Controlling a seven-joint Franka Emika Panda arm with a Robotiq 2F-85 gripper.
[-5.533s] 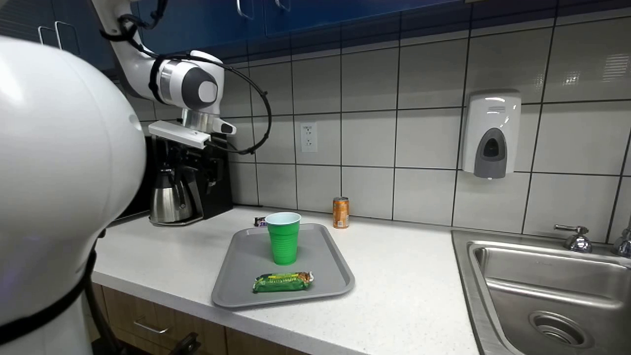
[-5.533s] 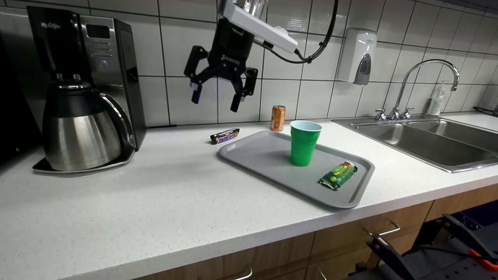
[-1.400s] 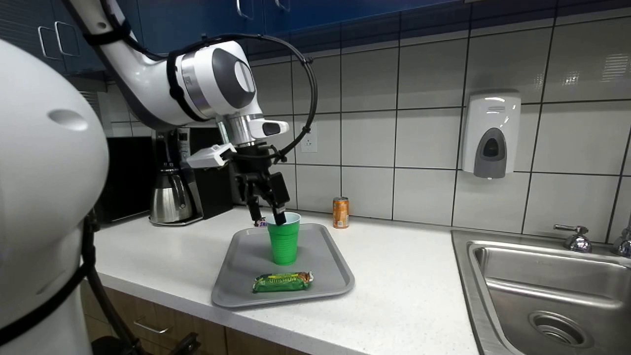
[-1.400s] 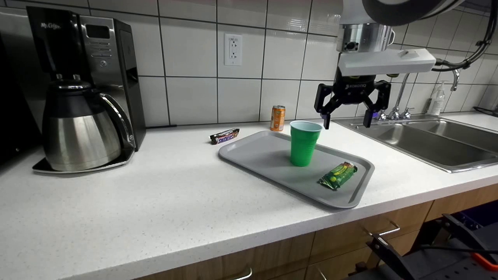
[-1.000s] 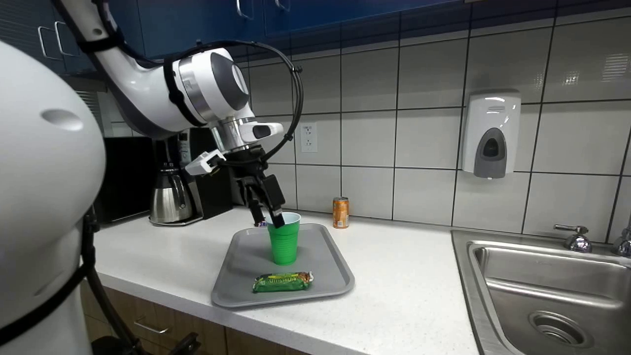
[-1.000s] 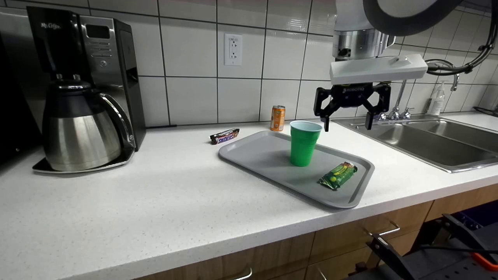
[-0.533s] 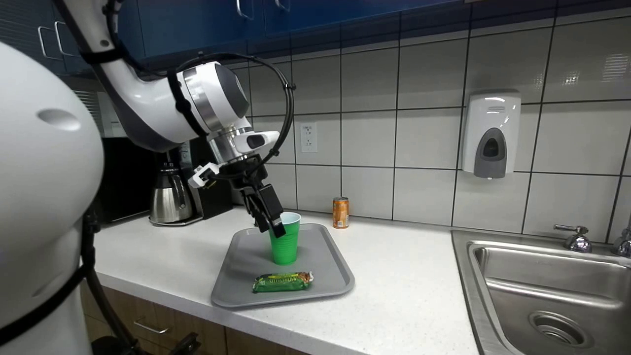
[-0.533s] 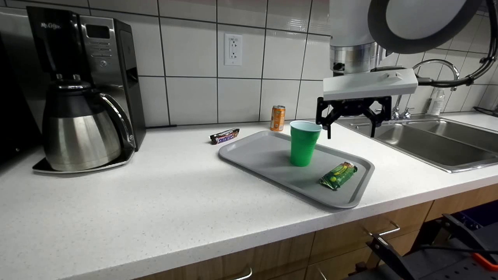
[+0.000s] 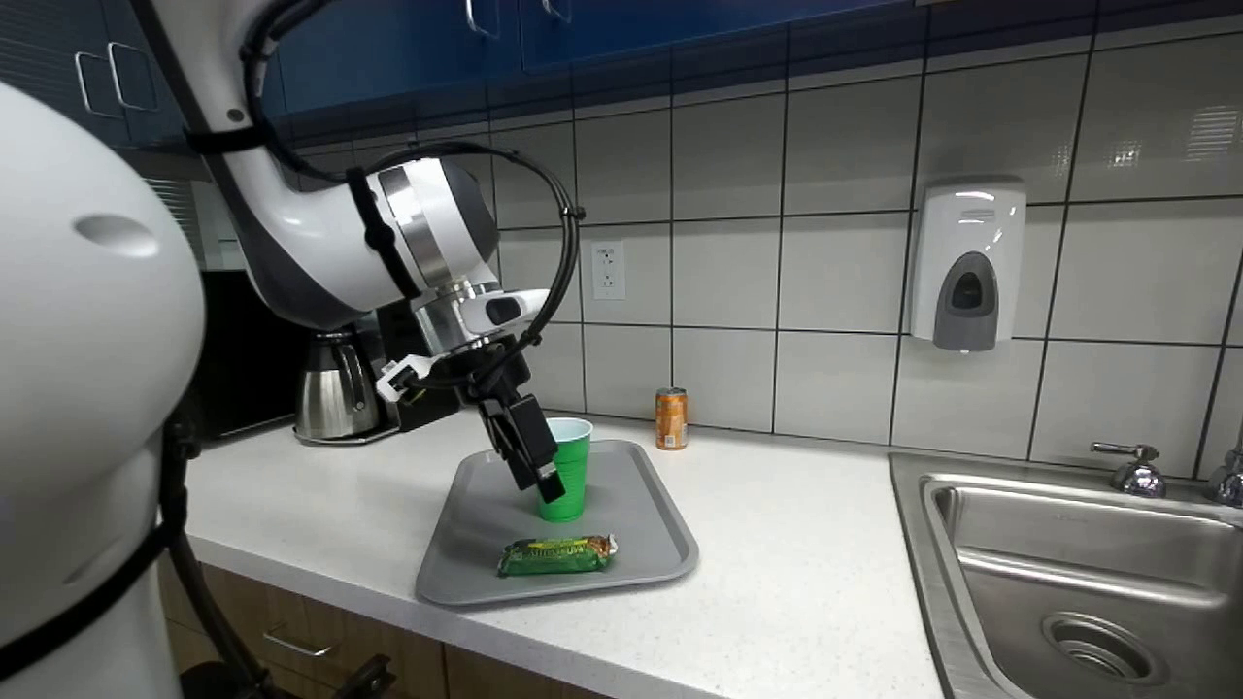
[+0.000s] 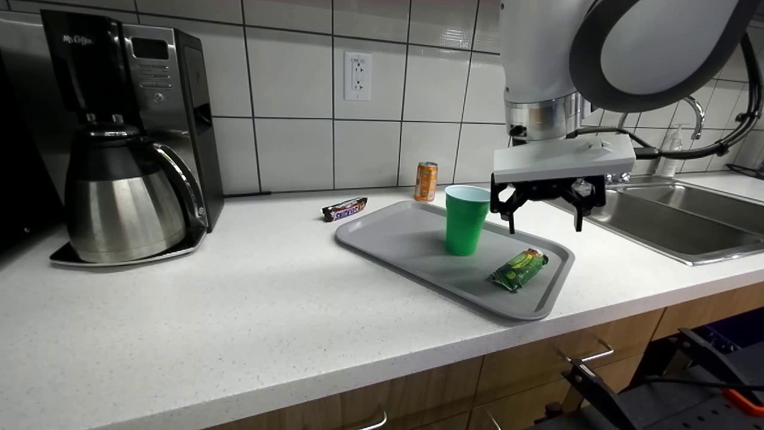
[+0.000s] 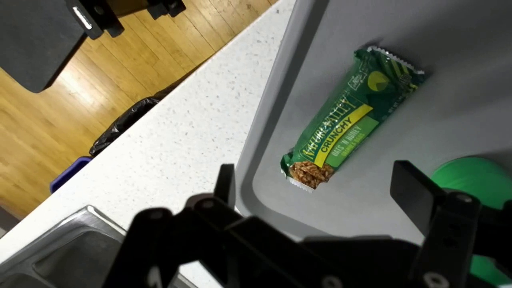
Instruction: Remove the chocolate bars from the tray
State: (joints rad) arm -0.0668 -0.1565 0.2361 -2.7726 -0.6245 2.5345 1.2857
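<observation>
One granola bar (image 11: 336,116), a green packet with a yellow band, lies flat on the grey tray (image 9: 621,485) near the tray's front end. A green cup (image 10: 464,224) with a pale rim stands upright on the same tray, behind the bar. My gripper (image 10: 544,230) hangs above the tray beside the cup, its fingers wide apart with nothing between them. In the wrist view, the bar's torn-looking brown end points toward the open gripper (image 11: 315,172). The right finger (image 11: 416,196) there partly covers the cup; whether they touch I cannot tell.
A dark wrapped Snickers bar (image 10: 345,209) lies on the counter behind the tray. An orange can (image 9: 671,418) stands near the tiled wall. The coffee maker with its steel pot (image 10: 125,197) and the sink (image 9: 1088,582) flank the counter.
From high near the coffee maker, my gripper has come across to the tray. Over the last second it has sunk lower beside the cup, staying open. Bar, cup and tray have not moved.
</observation>
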